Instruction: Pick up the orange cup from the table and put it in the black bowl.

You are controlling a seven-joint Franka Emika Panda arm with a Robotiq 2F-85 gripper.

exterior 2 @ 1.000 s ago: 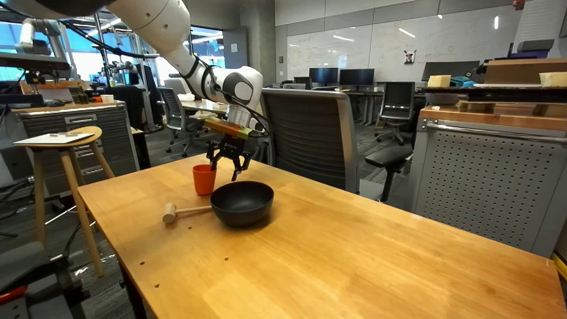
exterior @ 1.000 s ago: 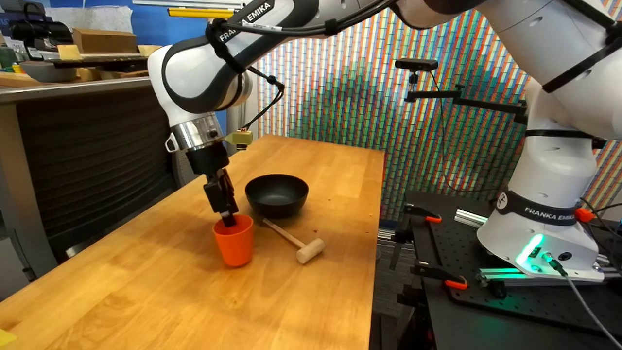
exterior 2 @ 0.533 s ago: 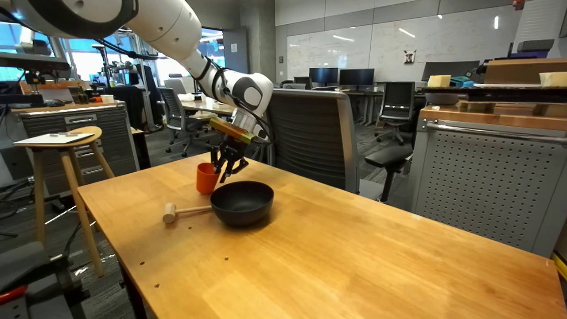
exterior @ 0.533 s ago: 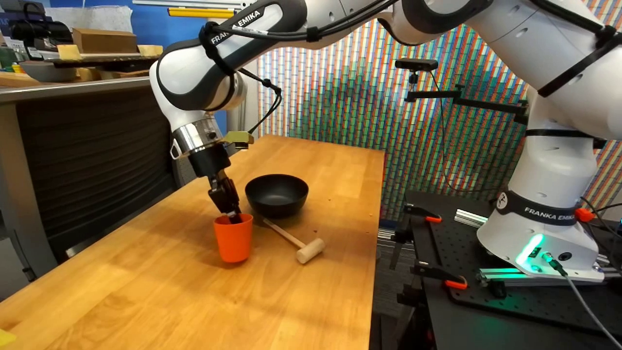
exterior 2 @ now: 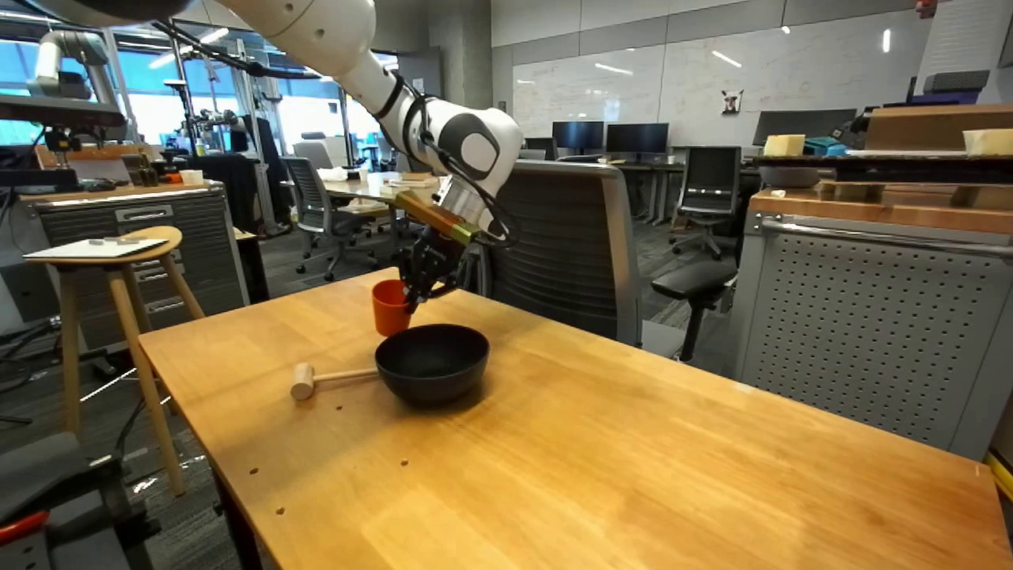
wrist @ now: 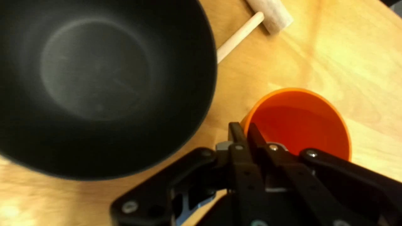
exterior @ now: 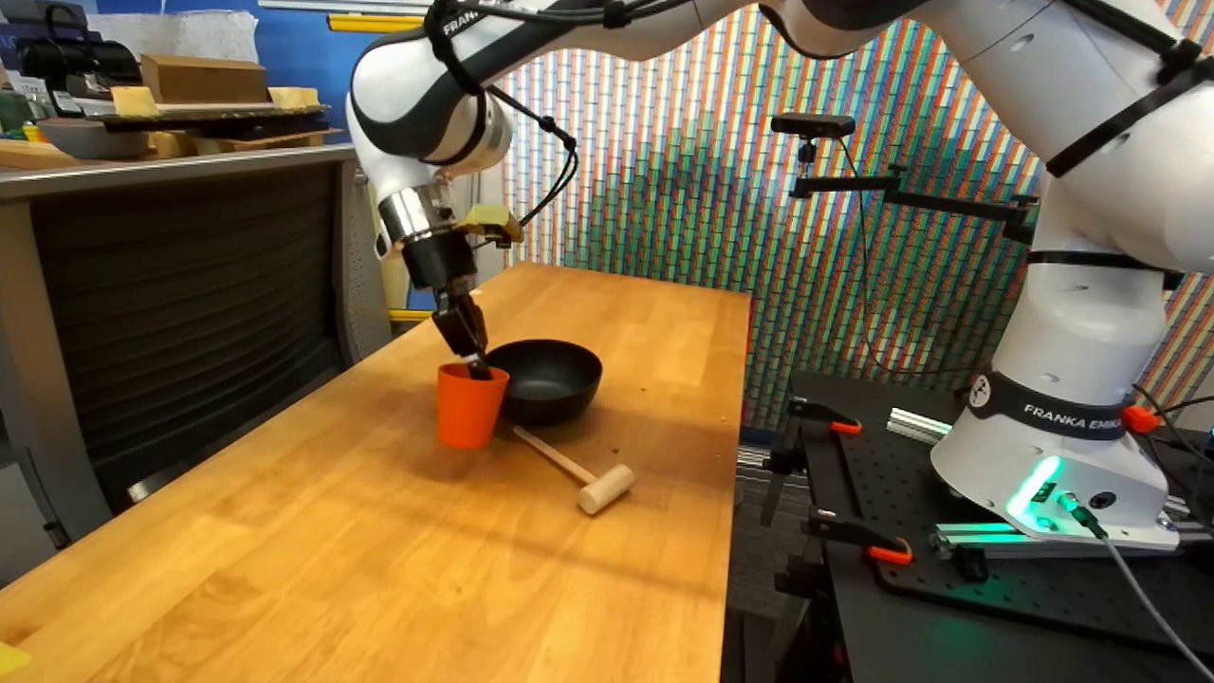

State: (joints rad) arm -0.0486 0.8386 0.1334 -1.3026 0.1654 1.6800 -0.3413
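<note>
Gripper (wrist: 245, 128) and orange cup (wrist: 301, 125), seen from the wrist: the cup's wall is pinched between closely set fingers (wrist: 236, 135), one placed inside the rim and one outside, on the side nearest the black bowl (wrist: 97, 69). In both exterior views the cup is held beside the bowl, outside it; whether its base is separated from the table (exterior: 360, 560) cannot be told. Near the bowl, a wooden mallet (exterior: 599, 487) is laid, its handle directed toward it.
</note>
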